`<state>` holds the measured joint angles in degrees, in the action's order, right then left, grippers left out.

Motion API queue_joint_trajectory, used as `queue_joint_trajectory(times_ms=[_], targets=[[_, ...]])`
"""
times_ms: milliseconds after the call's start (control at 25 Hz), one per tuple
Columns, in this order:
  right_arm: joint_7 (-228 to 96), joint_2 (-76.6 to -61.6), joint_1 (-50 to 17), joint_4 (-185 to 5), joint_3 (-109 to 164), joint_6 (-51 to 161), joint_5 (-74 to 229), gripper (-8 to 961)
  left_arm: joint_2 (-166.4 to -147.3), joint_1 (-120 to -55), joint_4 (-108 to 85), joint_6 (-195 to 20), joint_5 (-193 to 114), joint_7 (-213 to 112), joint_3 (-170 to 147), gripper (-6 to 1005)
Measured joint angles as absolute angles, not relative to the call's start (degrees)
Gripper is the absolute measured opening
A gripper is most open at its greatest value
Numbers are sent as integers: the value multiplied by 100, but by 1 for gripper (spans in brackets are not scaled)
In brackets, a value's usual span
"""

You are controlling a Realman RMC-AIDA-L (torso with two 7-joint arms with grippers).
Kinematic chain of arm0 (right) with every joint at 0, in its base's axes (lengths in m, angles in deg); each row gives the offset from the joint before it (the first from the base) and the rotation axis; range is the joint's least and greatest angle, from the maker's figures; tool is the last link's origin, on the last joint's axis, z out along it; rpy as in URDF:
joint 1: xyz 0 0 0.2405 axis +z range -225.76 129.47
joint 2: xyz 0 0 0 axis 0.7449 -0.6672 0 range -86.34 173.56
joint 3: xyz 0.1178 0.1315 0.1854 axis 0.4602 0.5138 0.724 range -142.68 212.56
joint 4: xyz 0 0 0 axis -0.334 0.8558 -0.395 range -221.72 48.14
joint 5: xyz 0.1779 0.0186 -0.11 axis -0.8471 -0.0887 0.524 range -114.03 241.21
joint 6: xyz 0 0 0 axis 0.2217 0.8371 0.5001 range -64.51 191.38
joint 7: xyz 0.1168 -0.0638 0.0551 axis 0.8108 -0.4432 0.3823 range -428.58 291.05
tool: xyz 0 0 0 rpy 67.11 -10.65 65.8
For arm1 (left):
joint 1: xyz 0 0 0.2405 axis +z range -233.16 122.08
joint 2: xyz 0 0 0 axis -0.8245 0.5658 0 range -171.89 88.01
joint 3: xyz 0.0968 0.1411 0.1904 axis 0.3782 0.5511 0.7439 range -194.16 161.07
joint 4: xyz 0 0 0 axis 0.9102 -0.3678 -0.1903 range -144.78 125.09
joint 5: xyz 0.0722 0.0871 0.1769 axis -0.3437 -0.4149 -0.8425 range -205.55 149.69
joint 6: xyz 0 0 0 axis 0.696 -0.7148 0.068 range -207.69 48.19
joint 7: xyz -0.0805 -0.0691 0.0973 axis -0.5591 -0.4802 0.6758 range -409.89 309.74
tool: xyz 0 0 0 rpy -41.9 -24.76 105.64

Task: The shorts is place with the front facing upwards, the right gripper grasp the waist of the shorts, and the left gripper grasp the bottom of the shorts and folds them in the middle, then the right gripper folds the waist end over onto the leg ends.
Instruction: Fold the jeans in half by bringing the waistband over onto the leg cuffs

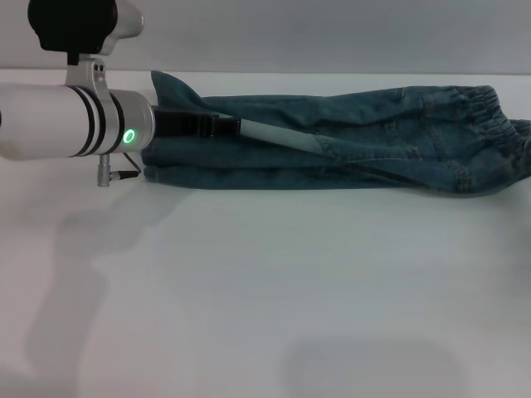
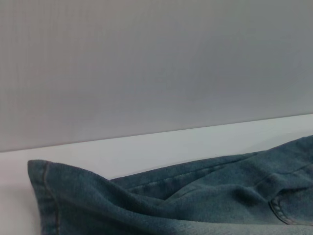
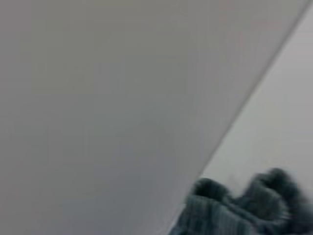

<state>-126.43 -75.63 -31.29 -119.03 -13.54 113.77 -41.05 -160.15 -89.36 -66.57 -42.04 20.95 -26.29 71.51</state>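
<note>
Shorts (image 1: 348,141) lie folded lengthwise on the white table (image 1: 265,290), a long narrow band of blue-green denim stretching away from the left gripper (image 1: 224,126) toward the far right of the head view. Left gripper's black fingers lie low over the cloth at the hem end, tips touching the denim; whether fabric is pinched between them I cannot tell from this angle. Just behind the fingers, a corner of the bottom of the shorts (image 1: 170,87) stands up off the table, hem stitching visible; the left wrist view shows the same raised hem edge (image 2: 44,196) against the pale wall (image 2: 156,63). Directly ahead of the fingertips a pale faded patch (image 1: 286,137) runs along the leg. Well beyond that, at the opposite end from the claw, sits the waist (image 1: 485,124), gathered and ruched, resting on the table.

Right gripper does not appear in any view; the right wrist view shows only a blurred dark ruffle of the waist (image 3: 244,208) close to the camera.
</note>
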Motion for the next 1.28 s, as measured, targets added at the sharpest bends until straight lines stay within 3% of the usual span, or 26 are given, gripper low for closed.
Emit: queue_joint_trajectory(times_ms=[280,720,1280], targets=[[-12957,-7547,-3278,-11626,-1282,11479,-4329,510,-16015,-9008,-6615,-4171,2099,-2535,7151,853],[-13057,-7491,-3175,-11385,-1162,11395,-4633,631,-16023,-9069,-6576,-4169,2103,-2530,7151,853],[-13062,-7481,-2939,-11205,-1137,11175,-4602,615,-16016,-9085,-6535,-4163,2102,-2483,7151,853]])
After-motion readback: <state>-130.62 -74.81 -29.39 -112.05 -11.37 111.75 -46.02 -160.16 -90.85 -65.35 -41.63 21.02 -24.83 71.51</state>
